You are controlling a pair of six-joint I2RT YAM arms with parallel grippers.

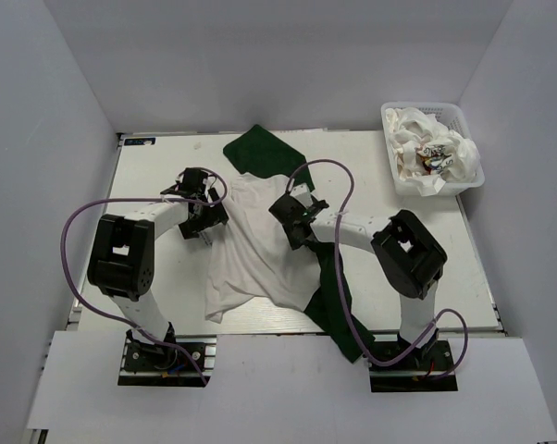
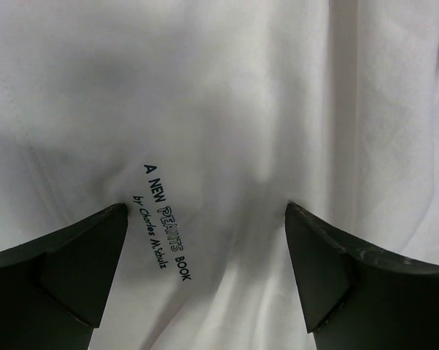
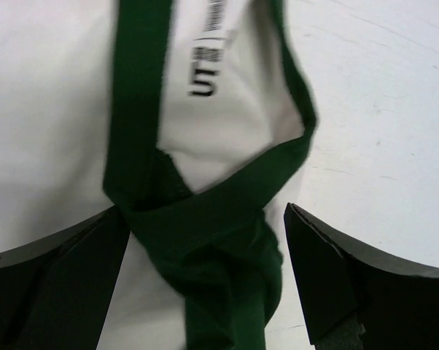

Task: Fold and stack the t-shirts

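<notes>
White t-shirt [image 1: 251, 250] lies crosswise (collar toward right claw [image 3: 205, 215]), sleeves far and near.

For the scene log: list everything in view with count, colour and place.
White cloth t-shirt with dark green sleeves: one, white and green, table centre.
Crumpled white cloth t-shirts with colourful prints: count unclear, in the basket.
White plastic lattice basket: one, white, table's far right corner.
White flat table: one, white, under everything.
Purple cables: two, purple, looping above the table.
Left fingers: two, black, open over printed text.
Right fingers: two, black, open astride the green collar.
</notes>
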